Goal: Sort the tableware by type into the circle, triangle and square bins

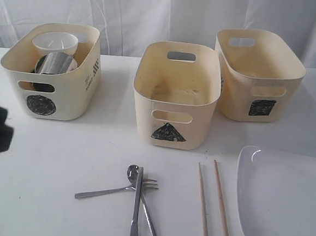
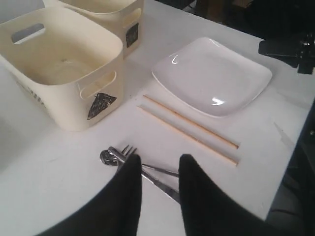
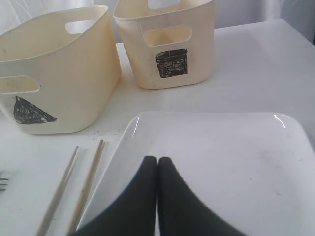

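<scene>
Two wooden chopsticks (image 1: 222,205) are lying parallel on the table (image 1: 61,159), pale and slim, pointing toward the triangle bin (image 1: 147,117), between the crossed steel cutlery (image 1: 136,214) and the white plate (image 1: 282,204). The left gripper (image 2: 160,160) is showing spread jaws, while the right gripper (image 3: 157,160) is pressing its jaws together.

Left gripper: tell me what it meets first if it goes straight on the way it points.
Most likely the far side of the table by the plate and bins, beyond the crossed cutlery, though depth is unclear.
</scene>
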You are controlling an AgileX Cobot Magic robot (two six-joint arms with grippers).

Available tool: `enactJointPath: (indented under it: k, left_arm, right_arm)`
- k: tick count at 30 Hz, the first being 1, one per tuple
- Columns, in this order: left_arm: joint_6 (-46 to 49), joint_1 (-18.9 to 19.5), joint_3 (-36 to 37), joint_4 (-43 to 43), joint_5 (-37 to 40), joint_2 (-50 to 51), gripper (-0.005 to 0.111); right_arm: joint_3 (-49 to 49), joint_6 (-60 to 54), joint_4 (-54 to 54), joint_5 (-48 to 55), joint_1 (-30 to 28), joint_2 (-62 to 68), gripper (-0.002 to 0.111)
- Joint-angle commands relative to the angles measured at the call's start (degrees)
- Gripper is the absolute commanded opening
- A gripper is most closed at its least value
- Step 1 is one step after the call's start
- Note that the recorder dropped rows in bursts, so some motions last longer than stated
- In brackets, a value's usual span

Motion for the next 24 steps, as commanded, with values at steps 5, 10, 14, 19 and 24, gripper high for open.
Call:
enactJointPath:
  k: [5,10,14,19,24]
  left_arm:
    - [-2.78,-0.17,5.05,3.97,8.40,-10.51,0.028]
    - [-2.93,-0.17,6.17,5.98,8.52,-13.10,0.003]
    - [-2.93,-0.17,6.17,8.30,8.42,-13.29,0.000]
    - [-2.93,-0.17,6.17,9.66,11.60,-13.80,0.000]
    - [-2.93,-0.17,6.17,10.48,14.10,-20.43,0.000]
  right_arm:
    - [-0.09,0.11,-0.13,-0.31,-0.26,-0.18,0.000]
    - [-0.09,0.11,-0.13,-0.31,-0.26,-0.18,0.000]
    - [-0.09,0.11,-0.13,-0.31,-0.26,-0.18,0.000]
    - [-0.09,0.11,-0.13,-0.31,-0.26,-0.18,0.000]
    - [-0.09,0.11,-0.13,-0.31,-0.26,-0.18,0.000]
